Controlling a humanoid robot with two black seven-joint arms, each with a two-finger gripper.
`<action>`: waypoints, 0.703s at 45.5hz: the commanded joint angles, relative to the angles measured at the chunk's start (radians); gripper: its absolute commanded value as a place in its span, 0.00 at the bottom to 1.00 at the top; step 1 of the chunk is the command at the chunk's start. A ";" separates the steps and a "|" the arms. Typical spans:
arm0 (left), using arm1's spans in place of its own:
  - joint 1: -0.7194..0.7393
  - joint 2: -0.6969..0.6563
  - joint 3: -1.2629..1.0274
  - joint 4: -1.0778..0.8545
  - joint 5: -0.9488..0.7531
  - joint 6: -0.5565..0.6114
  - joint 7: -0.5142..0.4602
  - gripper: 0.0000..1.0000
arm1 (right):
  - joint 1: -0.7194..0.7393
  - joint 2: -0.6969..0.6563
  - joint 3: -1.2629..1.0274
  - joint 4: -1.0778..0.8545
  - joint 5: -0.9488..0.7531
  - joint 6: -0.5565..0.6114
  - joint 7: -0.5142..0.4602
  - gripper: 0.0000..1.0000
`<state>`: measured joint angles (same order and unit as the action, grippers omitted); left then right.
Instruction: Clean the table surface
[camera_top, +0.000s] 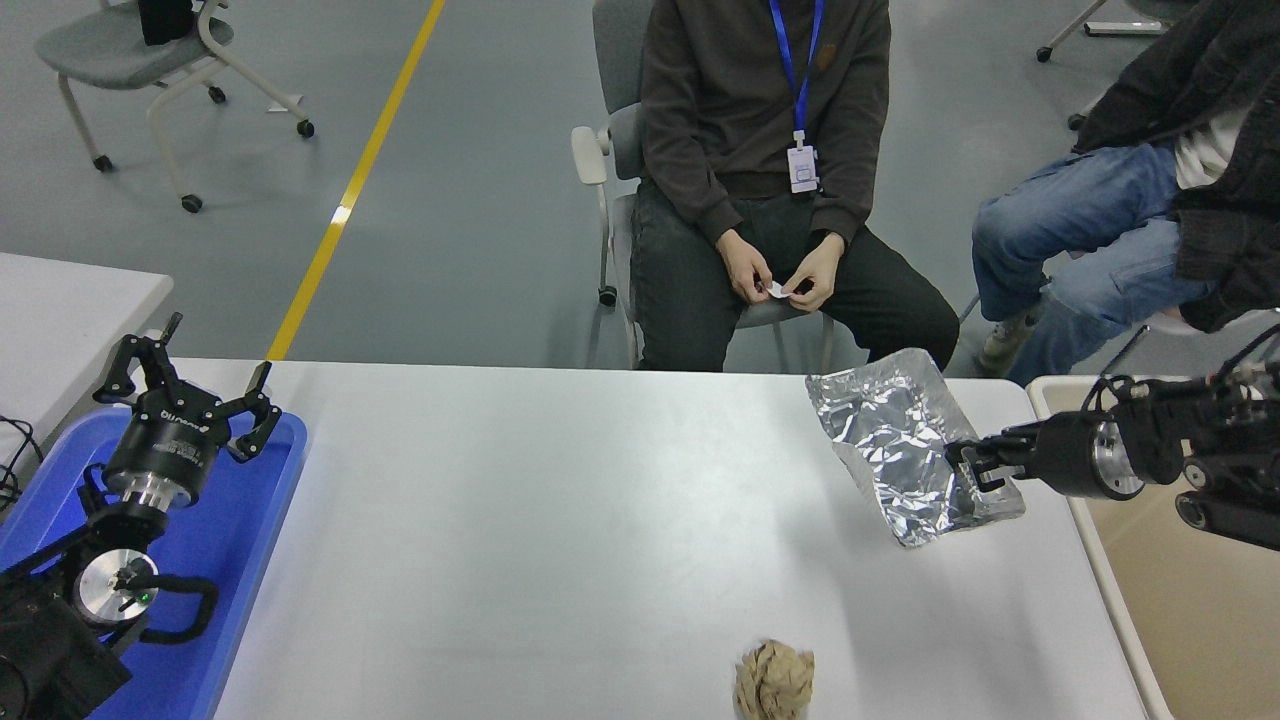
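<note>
The table surface (560, 520) is a wide light grey-white top. A crumpled sheet of silver foil (900, 440) hangs above its right part, held at its right edge by my right gripper (968, 475), which is shut on it and reaches in from the right. A ball of crumpled brown paper (774, 680) lies near the front edge. My left gripper (190, 385) stays parked open over the blue tray (240, 540) at the lower left.
A beige bin (1190, 590) stands against the table's right end. Two people sit on chairs at the far side; one holds a small white scrap in both hands (780, 285). A second tabletop corner (70, 310) shows at the left.
</note>
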<state>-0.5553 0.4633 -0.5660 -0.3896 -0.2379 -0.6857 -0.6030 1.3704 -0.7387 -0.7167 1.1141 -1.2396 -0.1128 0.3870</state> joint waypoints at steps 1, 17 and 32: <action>0.000 0.000 0.000 0.000 0.000 0.000 0.000 1.00 | 0.121 -0.146 -0.027 0.144 -0.028 0.045 0.006 0.00; 0.000 0.000 0.000 0.000 0.000 0.000 0.000 1.00 | 0.179 -0.291 -0.026 0.217 -0.093 0.090 0.007 0.00; 0.000 0.000 0.000 0.000 0.000 0.000 0.000 1.00 | 0.177 -0.398 -0.027 0.216 -0.113 0.104 0.007 0.00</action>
<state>-0.5553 0.4633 -0.5660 -0.3896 -0.2379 -0.6857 -0.6029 1.5397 -1.0542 -0.7437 1.3202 -1.3270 -0.0247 0.3938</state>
